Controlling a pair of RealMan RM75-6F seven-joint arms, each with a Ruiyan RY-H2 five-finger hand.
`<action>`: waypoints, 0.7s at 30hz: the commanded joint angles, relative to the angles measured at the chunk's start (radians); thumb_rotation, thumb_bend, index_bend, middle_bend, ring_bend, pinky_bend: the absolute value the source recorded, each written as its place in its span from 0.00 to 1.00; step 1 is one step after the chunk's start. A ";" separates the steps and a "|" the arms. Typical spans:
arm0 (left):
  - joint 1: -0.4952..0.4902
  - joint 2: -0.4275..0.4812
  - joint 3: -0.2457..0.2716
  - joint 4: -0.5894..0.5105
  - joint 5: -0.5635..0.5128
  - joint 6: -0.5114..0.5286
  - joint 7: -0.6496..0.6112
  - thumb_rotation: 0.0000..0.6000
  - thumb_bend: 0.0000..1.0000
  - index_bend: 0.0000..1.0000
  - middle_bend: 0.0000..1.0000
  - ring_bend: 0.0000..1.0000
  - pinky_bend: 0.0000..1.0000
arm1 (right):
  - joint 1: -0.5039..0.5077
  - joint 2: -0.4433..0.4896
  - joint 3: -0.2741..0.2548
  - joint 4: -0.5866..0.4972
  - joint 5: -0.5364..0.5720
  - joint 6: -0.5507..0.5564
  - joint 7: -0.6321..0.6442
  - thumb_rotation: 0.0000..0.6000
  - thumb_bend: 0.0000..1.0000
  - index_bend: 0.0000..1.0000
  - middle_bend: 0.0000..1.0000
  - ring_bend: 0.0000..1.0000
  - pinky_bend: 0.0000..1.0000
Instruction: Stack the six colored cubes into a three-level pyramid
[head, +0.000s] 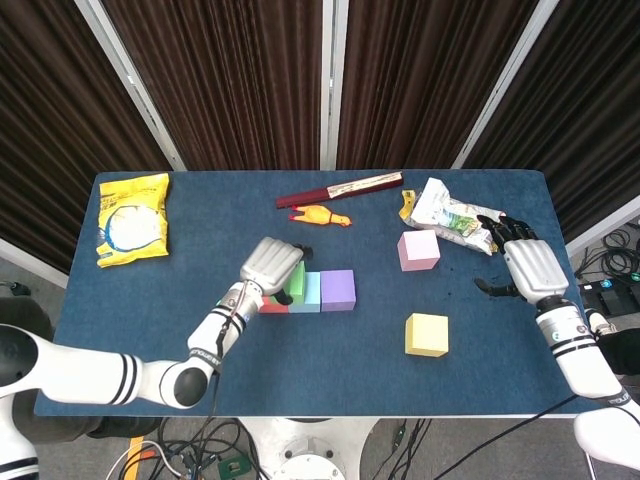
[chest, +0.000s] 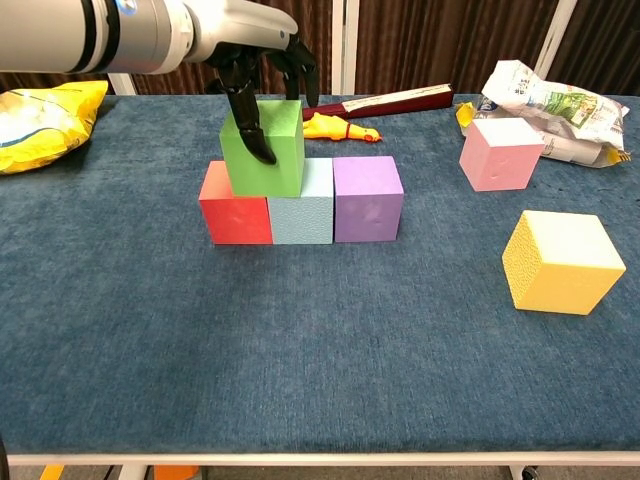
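**Green cube going onto the second level**

Green and matte, the foam-like cube (chest: 263, 148) sits on top of the base row, straddling the seam between the red cube (chest: 235, 205) and the pale blue cube (chest: 303, 204); the purple cube (chest: 367, 198) closes that row on its right side. All three base cubes touch one another left of centre on the blue felt worktop (chest: 320, 350). The left hand (chest: 258, 70) comes down from the upper left of the chest view and pinches the green cube, one dark finger running down its front face and others curled behind its top edge. The cube looks slightly turned against the row below.

By my reading, the step in hand is seating the first second-level cube. Next the hand should square it, let go without dragging it, and lift clear.

Two cubes wait: the pink cube (chest: 500, 152) at the upper right, just beside a crumpled snack bag (chest: 545, 95), and the yellow cube (chest: 562, 261) lower right, well apart from the stack. The right hand (head: 527, 262) rests at the right edge in the head view, fingers loosely apart and holding nothing.
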 joint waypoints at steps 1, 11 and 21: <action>0.000 -0.008 0.000 -0.002 -0.003 0.010 0.005 1.00 0.00 0.27 0.34 0.84 0.80 | -0.001 0.000 0.000 0.001 -0.001 -0.001 0.001 1.00 0.15 0.00 0.16 0.05 0.09; 0.011 -0.008 -0.006 -0.021 -0.001 0.032 0.004 1.00 0.00 0.25 0.30 0.84 0.80 | -0.001 0.001 0.002 0.004 -0.003 -0.005 0.006 1.00 0.15 0.00 0.16 0.05 0.09; 0.045 0.014 -0.023 -0.035 0.086 0.037 -0.047 1.00 0.00 0.13 0.17 0.83 0.78 | -0.001 0.002 0.003 -0.001 -0.005 -0.008 0.006 1.00 0.15 0.00 0.16 0.05 0.09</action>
